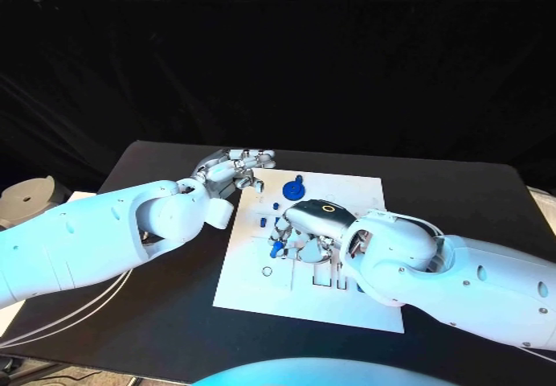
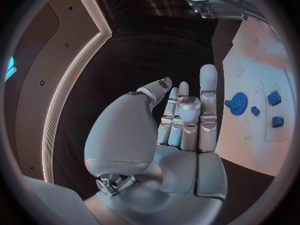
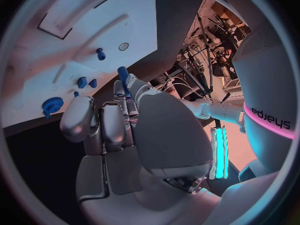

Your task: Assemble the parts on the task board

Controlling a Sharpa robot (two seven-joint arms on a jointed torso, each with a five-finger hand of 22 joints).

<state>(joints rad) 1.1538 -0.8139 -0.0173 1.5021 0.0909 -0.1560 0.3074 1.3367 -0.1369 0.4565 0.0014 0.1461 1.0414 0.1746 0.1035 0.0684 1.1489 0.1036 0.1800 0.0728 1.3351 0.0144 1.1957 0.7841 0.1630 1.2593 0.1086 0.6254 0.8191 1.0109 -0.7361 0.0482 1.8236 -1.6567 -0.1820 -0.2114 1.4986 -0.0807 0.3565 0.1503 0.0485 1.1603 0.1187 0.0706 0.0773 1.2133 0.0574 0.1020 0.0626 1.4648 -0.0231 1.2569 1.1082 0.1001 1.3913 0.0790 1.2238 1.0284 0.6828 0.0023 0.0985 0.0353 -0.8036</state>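
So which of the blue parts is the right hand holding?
The long blue peg, pinched in the right hand. The blue gear and the small blue pieces lie loose on the task board.

The black table (image 1: 464, 193) carries the white task board (image 1: 249, 293), which lies flat in its middle, its long sides running away from the robot. At the table's left edge stands a grey round object (image 1: 33, 193), partly cut off, well apart from the board. White cables (image 1: 70, 318) trail across the table's near-left corner.
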